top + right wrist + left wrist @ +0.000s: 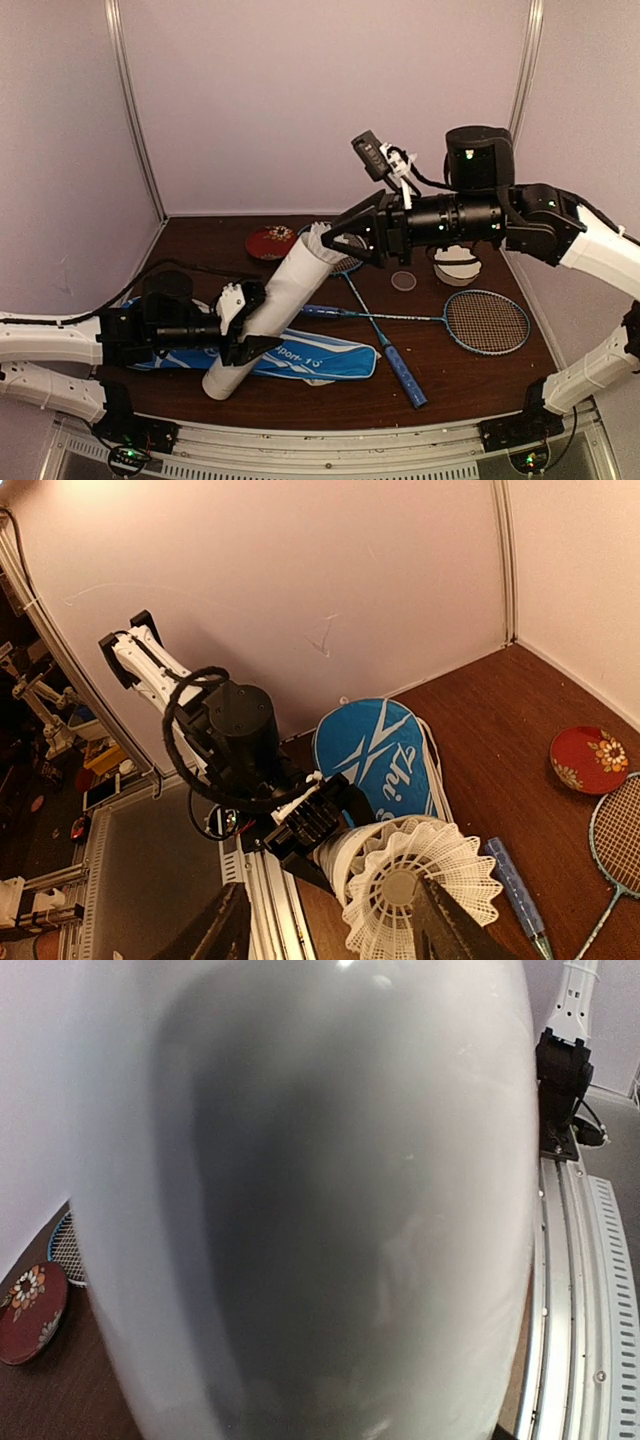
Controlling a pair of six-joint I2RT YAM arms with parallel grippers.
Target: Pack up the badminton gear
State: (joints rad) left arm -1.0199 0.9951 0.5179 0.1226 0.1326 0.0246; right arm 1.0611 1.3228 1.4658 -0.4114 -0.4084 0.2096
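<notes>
My left gripper (247, 325) is shut on the long white tube (275, 310), holding it tilted with its mouth up and to the right. The tube (320, 1200) fills the left wrist view. A white shuttlecock (420, 890) sits in the tube's mouth (352, 852), its skirt sticking out. My right gripper (330, 885) stands open at that mouth (330, 240), one finger in front of the shuttlecock's skirt, the other off to one side. Two rackets lie on the table, one blue handle (405, 375) near the front and one head (486, 321) at the right. The blue racket bag (310, 362) lies under the tube.
A small red dish (270, 241) sits at the back of the table, a white bowl (457, 266) at the back right, and a small clear round lid (403, 280) between them. The table's right front corner is bare wood (480, 385).
</notes>
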